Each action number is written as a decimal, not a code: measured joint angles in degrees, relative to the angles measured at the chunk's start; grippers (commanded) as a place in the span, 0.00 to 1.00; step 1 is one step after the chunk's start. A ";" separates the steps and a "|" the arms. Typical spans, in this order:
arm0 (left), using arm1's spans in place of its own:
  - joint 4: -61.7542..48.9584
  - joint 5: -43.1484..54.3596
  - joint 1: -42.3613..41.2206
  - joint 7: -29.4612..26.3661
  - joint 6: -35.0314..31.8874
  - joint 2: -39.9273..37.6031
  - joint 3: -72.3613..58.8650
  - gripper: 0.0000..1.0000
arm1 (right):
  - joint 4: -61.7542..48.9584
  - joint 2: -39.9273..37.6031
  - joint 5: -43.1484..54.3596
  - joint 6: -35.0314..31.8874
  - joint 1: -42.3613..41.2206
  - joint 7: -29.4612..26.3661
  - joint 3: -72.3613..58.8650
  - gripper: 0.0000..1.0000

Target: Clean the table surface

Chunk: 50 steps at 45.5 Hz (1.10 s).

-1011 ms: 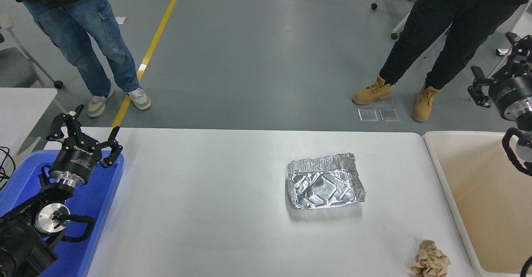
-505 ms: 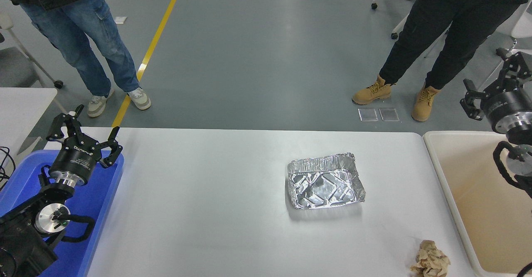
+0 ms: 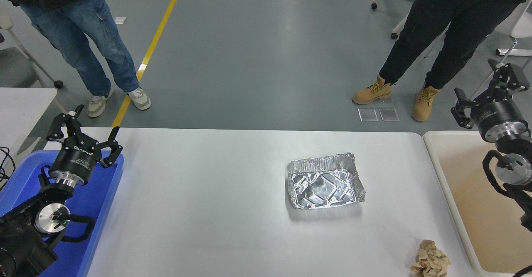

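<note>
While both arms hang clear of the work area, the scene reads as follows.

Desk (image 3: 208, 210): a wide white top with rounded far corners, filling the lower middle of the head view between a blue bin on its left and a beige bin on its right.
Foil tray (image 3: 325, 180): crumpled silver, shallow and rectangular, open side up, resting on the desk right of centre, with nothing visible inside it.
Paper ball (image 3: 430, 260): a wad of brown paper on the desk near its front right corner, well apart from the foil tray and close to the beige bin.
Blue bin (image 3: 97, 198): sits just beside the desk's left edge, mostly covered by the left arm.
Beige bin (image 3: 474, 194): sits just beside the desk's right edge, and the part in view looks bare.
Left gripper (image 3: 85, 132): parked at the lower left above the blue bin, its fingers spread wide and holding nothing.
Right gripper (image 3: 482, 96): raised at the right edge above the far corner of the beige bin, pointing away over the floor, its fingers spread apart and holding nothing.
People: 2 stand on the grey floor beyond the desk, 1 in blue jeans (image 3: 83, 40) at the far left, 1 in black trousers and tan boots (image 3: 372, 92) at the far right.
Small white table (image 3: 20, 106): its corner shows at the left edge.
</note>
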State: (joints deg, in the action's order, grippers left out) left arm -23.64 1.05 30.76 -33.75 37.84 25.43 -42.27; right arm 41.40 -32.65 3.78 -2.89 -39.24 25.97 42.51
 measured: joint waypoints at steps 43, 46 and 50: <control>0.00 0.00 0.00 0.00 0.02 0.01 0.00 1.00 | -0.40 -13.85 7.64 -3.37 -24.98 -0.09 -45.72 0.99; 0.00 0.00 0.00 0.00 0.02 0.01 0.00 1.00 | -0.41 -13.99 12.02 -3.82 -26.66 -0.10 -48.22 0.99; 0.00 0.00 0.00 0.00 0.02 0.01 0.00 1.00 | -0.41 -13.88 17.93 -4.33 -28.24 -0.11 -50.56 0.99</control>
State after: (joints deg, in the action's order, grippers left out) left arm -23.64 1.06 30.76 -33.75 37.85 25.44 -42.27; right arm 40.99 -46.53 21.71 -7.23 -67.48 25.86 -8.05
